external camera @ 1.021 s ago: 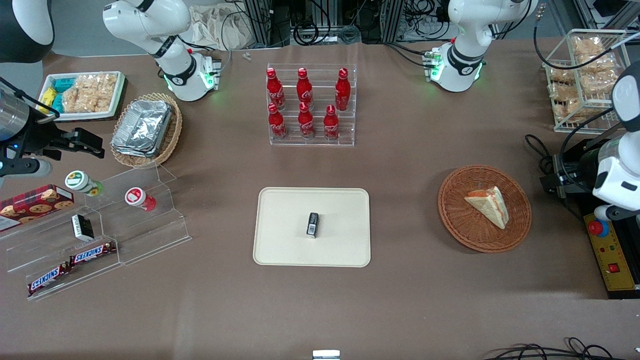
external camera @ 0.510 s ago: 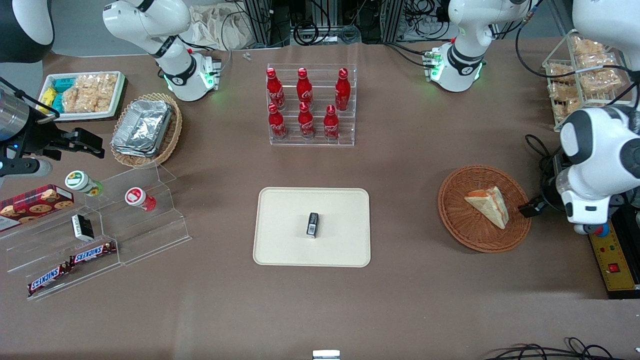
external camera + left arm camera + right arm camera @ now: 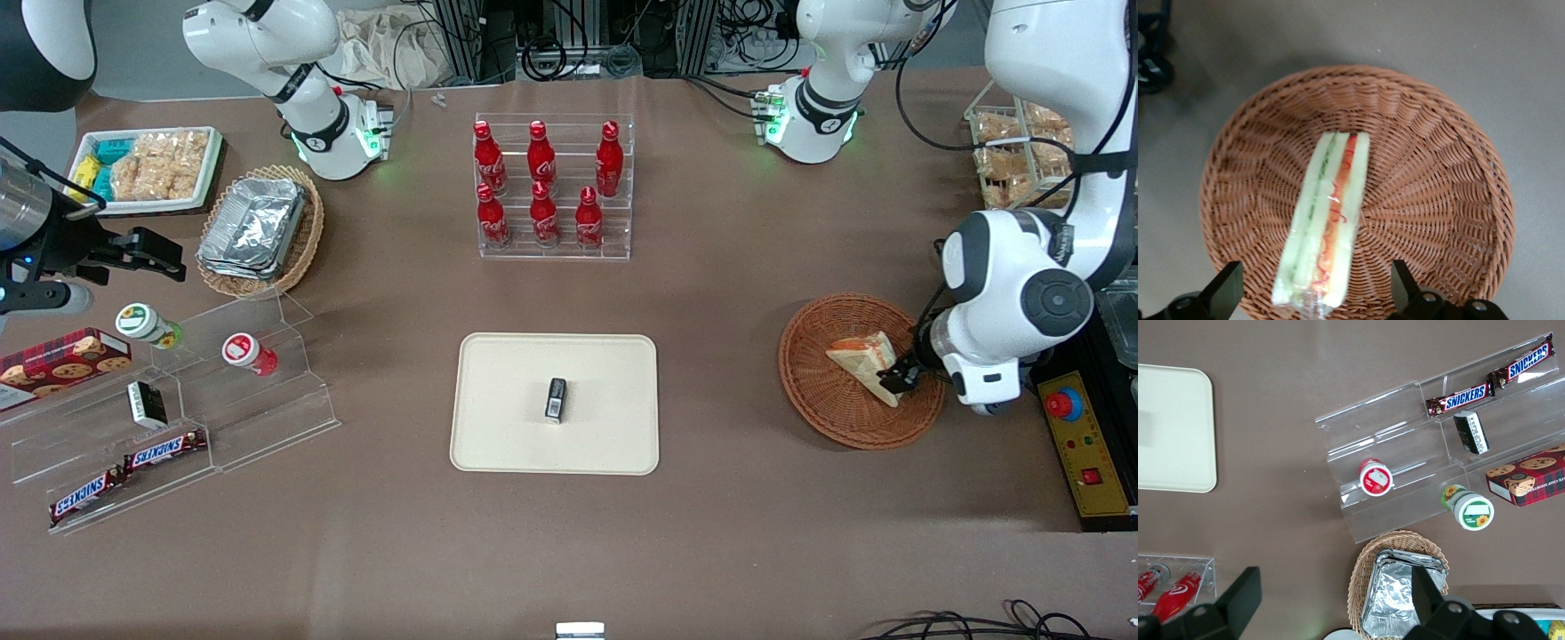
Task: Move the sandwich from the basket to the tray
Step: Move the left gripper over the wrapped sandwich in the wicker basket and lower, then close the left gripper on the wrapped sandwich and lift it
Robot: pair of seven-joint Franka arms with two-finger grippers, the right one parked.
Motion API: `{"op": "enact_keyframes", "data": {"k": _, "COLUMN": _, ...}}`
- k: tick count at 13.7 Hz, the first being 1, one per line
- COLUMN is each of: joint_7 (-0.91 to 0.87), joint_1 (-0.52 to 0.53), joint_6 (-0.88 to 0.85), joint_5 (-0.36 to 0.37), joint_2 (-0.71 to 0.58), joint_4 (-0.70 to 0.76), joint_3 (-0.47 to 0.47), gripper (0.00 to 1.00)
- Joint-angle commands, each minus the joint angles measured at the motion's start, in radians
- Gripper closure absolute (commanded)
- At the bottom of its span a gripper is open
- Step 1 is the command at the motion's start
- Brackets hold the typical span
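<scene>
So far nothing is moved: the sandwich (image 3: 1327, 217) lies in the basket (image 3: 1438, 167). The gripper (image 3: 1313, 293) hangs just above it, jaws wide apart and empty. Grasping, lifting and carrying to the tray (image 3: 498, 373) are all left.

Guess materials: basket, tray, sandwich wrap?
Basket: woven wicker, reddish-brown, visible ribs.
Tray: matte cream, probably plastic; smooth, low rim.
Sandwich: apparently clear film wrap, glossy, crinkled at its end.
Gripper open over the sandwich in the basket.
</scene>
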Motion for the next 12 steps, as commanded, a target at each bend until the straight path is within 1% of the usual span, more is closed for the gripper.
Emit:
{"op": "enact_keyframes", "data": {"k": 1, "joint_7": -0.027, "joint_1": -0.006, "joint_6": 0.050, "joint_5": 0.002, "joint_2": 0.013, "joint_4": -0.013, "joint_3": 0.005, "gripper": 0.00}}
{"op": "enact_keyframes", "data": {"k": 4, "joint_7": -0.027, "joint_1": -0.006, "joint_6": 0.064, "joint_5": 0.002, "joint_2": 0.018, "joint_4": -0.033, "joint_3": 0.005, "gripper": 0.00}}
{"op": "enact_keyframes", "data": {"k": 9, "joint_7": -0.027, "joint_1": -0.003, "joint_6": 0.181, "joint_5": 0.007, "joint_2": 0.023, "joint_4": -0.131, "joint_3": 0.006, "gripper": 0.01}}
{"op": "enact_keyframes", "data": {"k": 10, "joint_7": -0.027, "joint_1": -0.003, "joint_6": 0.192, "joint_5": 0.007, "joint_2": 0.029, "joint_4": -0.133, "joint_3": 0.008, "gripper": 0.03}}
{"op": "enact_keyframes", "data": {"k": 11, "joint_7": -0.029, "joint_1": -0.004, "joint_6": 0.192, "joint_5": 0.007, "joint_2": 0.039, "joint_4": -0.128, "joint_3": 0.006, "gripper": 0.35}}
{"op": "enact_keyframes", "data": {"k": 12, "joint_7": -0.035, "joint_1": -0.007, "joint_6": 0.192, "joint_5": 0.007, "joint_2": 0.043, "joint_4": -0.124, "joint_3": 0.006, "gripper": 0.70}}
